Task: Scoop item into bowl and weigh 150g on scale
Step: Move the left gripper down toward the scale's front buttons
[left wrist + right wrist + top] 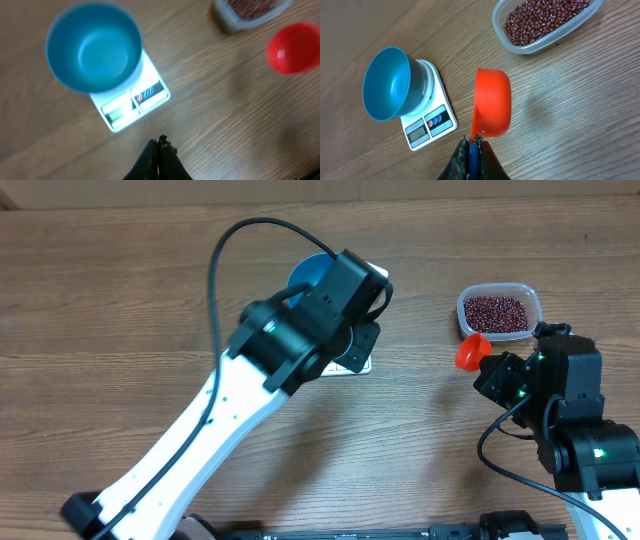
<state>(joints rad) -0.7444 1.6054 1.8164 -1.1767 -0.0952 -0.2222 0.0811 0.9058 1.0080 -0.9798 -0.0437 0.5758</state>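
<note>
we've got the deep bright blue round bowl point(387, 82) empty on the small flat white kitchen scale point(432, 122), dark red-brown beans point(545, 17) in a clear plastic tub point(530, 48) well right of the scale, right claw point(472, 142) clamped on the orange-red plastic scoop point(492, 102) between them, left claw point(159, 145) closed, empty, by the scale's front

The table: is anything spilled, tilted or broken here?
Nothing stands out. The beans all lie in the clear tub, none on the table. The empty blue bowl sits on the scale, and the right gripper holds the red scoop, also empty.
</note>
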